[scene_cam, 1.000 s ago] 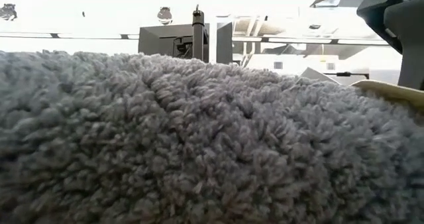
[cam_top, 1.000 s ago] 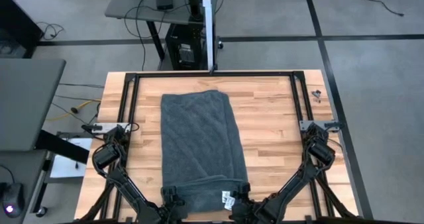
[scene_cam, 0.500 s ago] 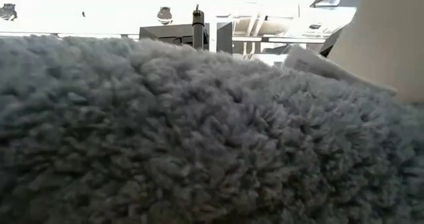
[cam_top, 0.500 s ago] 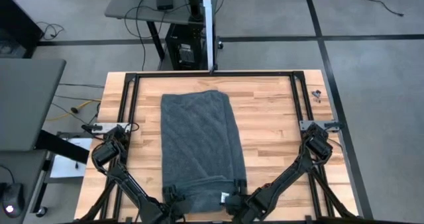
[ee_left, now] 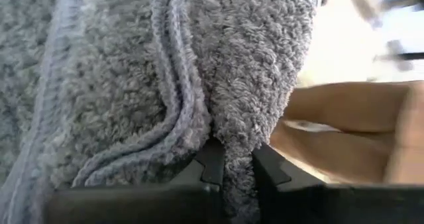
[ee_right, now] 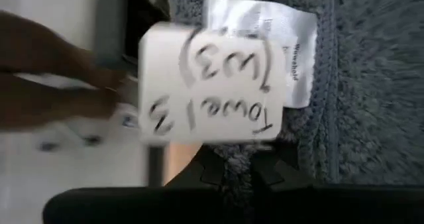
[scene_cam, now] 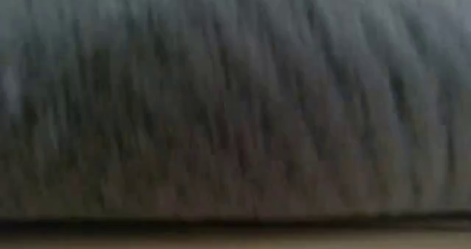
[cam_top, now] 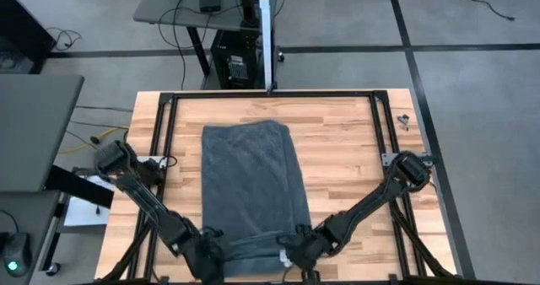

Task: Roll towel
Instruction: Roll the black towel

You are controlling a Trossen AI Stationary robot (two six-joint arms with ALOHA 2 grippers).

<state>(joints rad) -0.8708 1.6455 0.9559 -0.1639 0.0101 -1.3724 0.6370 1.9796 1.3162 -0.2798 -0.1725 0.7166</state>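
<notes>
- The left gripper (ee_left: 233, 164) is clamped tight on a fold of the towel (cam_top: 249, 175) at its near corner.
- The right gripper (ee_right: 237, 171) pinches the near edge beside the white tag (ee_right: 218, 85), which seems to carry handwriting.
- Dark grey, fluffy terry with a stitched hem, it lies lengthwise along the wooden table (cam_top: 346, 150) toward the far edge.

Towel (cam_top: 251, 180): dark grey terry cloth, looped pile, stitched hem. Lies flat as a long rectangle down the bench middle, running 12 to 6 o'clock. The 6 o'clock end is bunched and lifted. White tags (ee_right: 218, 78) at that end, toward 5 o'clock; one handwritten.
</notes>
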